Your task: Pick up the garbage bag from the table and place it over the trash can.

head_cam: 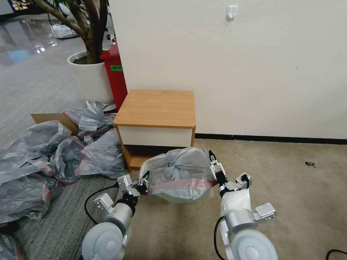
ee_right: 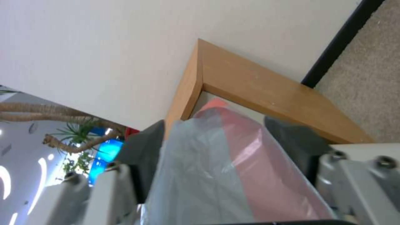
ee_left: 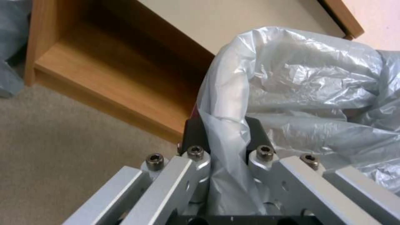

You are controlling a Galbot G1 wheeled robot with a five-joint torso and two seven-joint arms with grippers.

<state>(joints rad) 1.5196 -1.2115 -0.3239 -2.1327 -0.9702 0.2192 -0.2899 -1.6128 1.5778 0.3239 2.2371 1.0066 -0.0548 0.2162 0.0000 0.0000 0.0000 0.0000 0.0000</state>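
Head view puts the nightstand (head_cam: 155, 108) against the wall, its wooden surface bare, and just in front of it on the carpet stands the trash can (head_cam: 180, 198), almost wholly wrapped by the garbage bag (head_cam: 180, 168). That bag is spread over the bin's mouth, its grey plastic bulging up and sagging into the middle, the pink band running round the near side a little below the rim. On the bag's left edge the left tool (head_cam: 144, 183) is clamped on a fold of plastic, low by the bin's corner; on the right edge the right tool (head_cam: 214, 167) is closing on the bag too, reaching up along that side of the bin. From the left wrist, a strip of grey film runs straight between the dark pads (ee_left: 193, 132), which pinch it, with the nightstand's lower shelf just behind. From the right wrist, grey and pink plastic fills the gap between the pads (ee_right: 298, 140), and the nightstand's edge rises beyond it. Off to the left on the floor lies a heap of grey bags (head_cam: 43, 162) round a cardboard box (head_cam: 50, 117), and behind them a white plant pot (head_cam: 90, 77) and a red cabinet (head_cam: 116, 76)
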